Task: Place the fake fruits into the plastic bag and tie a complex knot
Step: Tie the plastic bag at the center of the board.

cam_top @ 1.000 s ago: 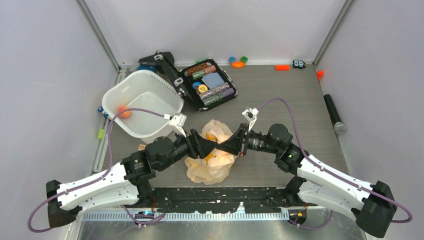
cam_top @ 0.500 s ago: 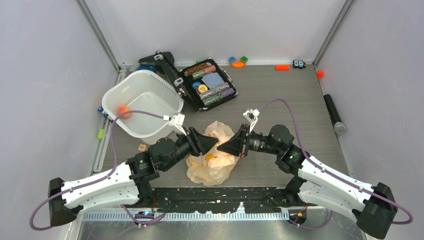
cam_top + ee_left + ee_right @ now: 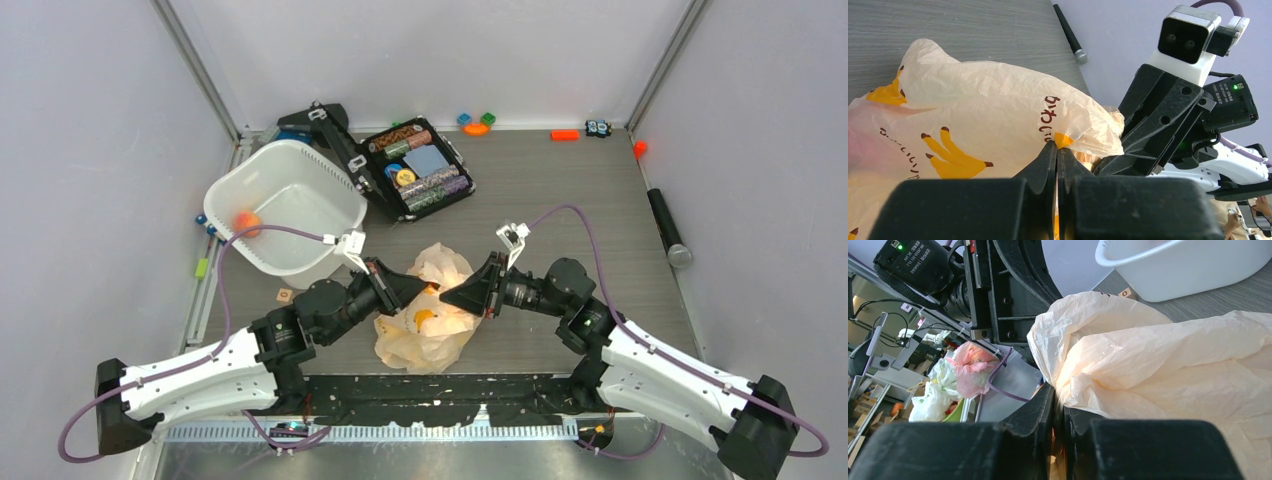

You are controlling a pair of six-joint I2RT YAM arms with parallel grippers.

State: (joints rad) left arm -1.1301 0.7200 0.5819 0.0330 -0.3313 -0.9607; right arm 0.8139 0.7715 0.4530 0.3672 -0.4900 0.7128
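Since the plastic bag (image 3: 405,345) is sitting mid-desk (image 3: 560,200) toward the near edge, with fake fruits (image 3: 424,318) weighing it down, the left gripper (image 3: 1056,150) and right gripper (image 3: 1058,402) are both pinching its thin, slippery, tear-prone film, jaws nearly together, so bunched folds are looking safest to grab.

A white tub (image 3: 290,200) sat at the far left. Just right of it lay an open black case (image 3: 318,120) packed with chips (image 3: 420,185). Along the far wall were blue (image 3: 464,118), green (image 3: 488,118) and orange (image 3: 476,129) blocks, an orange bar (image 3: 565,135) and a toy car (image 3: 598,127). A black microphone (image 3: 667,227) lay at the right edge.
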